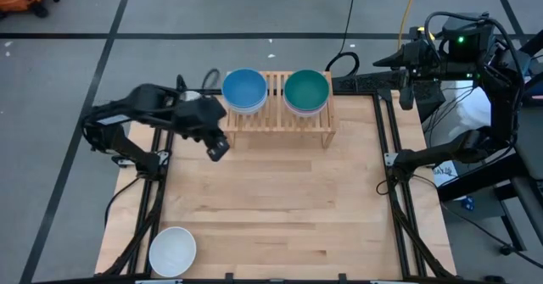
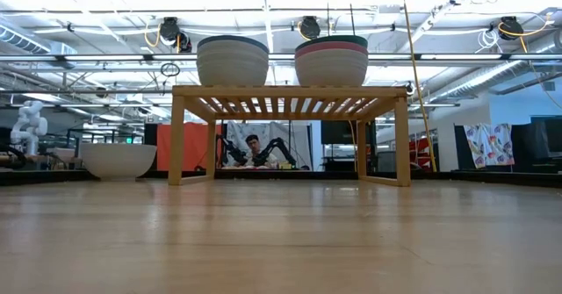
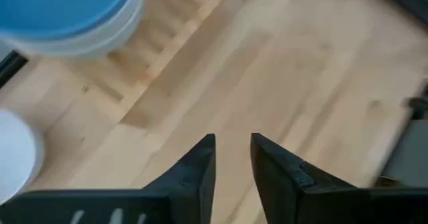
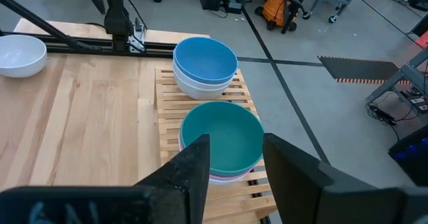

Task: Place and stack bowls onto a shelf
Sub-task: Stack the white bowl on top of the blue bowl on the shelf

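Our left gripper [image 1: 218, 146] hangs over the counter's left side, arm bent, fingers [image 3: 194, 174] parted with nothing between them. Our right gripper [image 4: 234, 158] waits raised at the far right corner, jaws partly open, empty.

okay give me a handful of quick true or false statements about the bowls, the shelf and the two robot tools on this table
1. A blue bowl tops one stack on the shelf. True.
2. A dark green bowl tops the other stack. True.
3. The left tool grips a bowl. False: it holds nothing, over the table beside the shelf.
4. Every bowl is on the shelf. False: a white bowl sits at the table's near left corner.
5. The right tool is open. True.
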You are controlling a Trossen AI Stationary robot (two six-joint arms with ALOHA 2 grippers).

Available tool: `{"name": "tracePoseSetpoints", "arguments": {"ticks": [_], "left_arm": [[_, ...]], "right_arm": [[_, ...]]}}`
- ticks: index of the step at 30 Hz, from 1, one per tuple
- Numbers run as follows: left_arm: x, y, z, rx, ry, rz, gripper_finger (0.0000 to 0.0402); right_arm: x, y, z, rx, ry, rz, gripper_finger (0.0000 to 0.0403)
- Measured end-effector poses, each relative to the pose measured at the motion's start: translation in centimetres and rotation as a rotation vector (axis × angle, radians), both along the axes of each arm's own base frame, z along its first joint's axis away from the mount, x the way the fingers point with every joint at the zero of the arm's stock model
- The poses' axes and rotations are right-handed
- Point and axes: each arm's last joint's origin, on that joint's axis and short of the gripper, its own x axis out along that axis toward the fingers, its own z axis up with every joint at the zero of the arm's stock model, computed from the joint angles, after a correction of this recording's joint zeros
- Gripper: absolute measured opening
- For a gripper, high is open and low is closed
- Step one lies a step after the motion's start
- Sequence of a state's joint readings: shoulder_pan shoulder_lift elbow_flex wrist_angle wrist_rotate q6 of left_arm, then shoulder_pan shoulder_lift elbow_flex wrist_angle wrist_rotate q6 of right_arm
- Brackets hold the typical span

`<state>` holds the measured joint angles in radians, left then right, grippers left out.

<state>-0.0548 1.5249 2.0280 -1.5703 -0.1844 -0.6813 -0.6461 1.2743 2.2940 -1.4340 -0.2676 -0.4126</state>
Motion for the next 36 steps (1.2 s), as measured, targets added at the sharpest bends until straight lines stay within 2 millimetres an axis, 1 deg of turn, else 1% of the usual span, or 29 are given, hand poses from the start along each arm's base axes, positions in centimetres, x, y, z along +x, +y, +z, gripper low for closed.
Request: {"name": "tracePoseSetpoints", "arguments": {"ticks": [4, 6, 8, 13, 15, 18, 23, 30, 33, 36], "left_arm": [[1.0, 0.8, -3.2, -0.005, 0.131, 0.054, 0.0121], [1.3, 0.9, -4.8, -0.033, 0.195, 0.087, 0.0128], [1.5, 0.9, -6.4, -0.077, 0.259, 0.077, 0.0131], [1.5, -0.4, -10.4, -0.230, 0.436, -0.064, 0.0131], [1.3, -1.2, -11.8, -0.285, 0.497, -0.134, 0.0131], [0.9, -2.5, -13.5, -0.321, 0.573, -0.245, 0.0131], [0.0, -5.0, -15.2, -0.308, 0.659, -0.372, 0.0131], [-1.6, -8.8, -16.6, -0.278, 0.736, -0.480, 0.0131], [-2.2, -10.8, -17.1, -0.309, 0.737, -0.523, 0.0131], [-2.8, -13.0, -17.3, -0.319, 0.704, -0.606, 0.0131]], "right_arm": [[-0.1, 0.1, 0.0, -0.001, -0.002, 0.000, 0.0134], [-0.1, 0.1, 0.0, -0.002, -0.003, 0.000, 0.0134], [-0.2, 0.2, 0.1, -0.006, -0.004, 0.001, 0.0134], [-0.4, 0.3, 0.1, -0.022, -0.004, 0.009, 0.0134], [-0.5, 0.4, 0.1, -0.023, -0.005, 0.009, 0.0134], [-0.7, 0.5, 0.1, -0.021, 0.002, 0.010, 0.0134], [-0.8, 0.6, 0.0, -0.023, 0.006, 0.012, 0.0134], [-0.8, 0.6, 0.0, -0.023, 0.006, 0.012, 0.0134], [-0.8, 0.6, 0.0, -0.023, 0.006, 0.012, 0.0134], [-0.8, 0.6, 0.0, -0.023, 0.006, 0.012, 0.0134]]}}
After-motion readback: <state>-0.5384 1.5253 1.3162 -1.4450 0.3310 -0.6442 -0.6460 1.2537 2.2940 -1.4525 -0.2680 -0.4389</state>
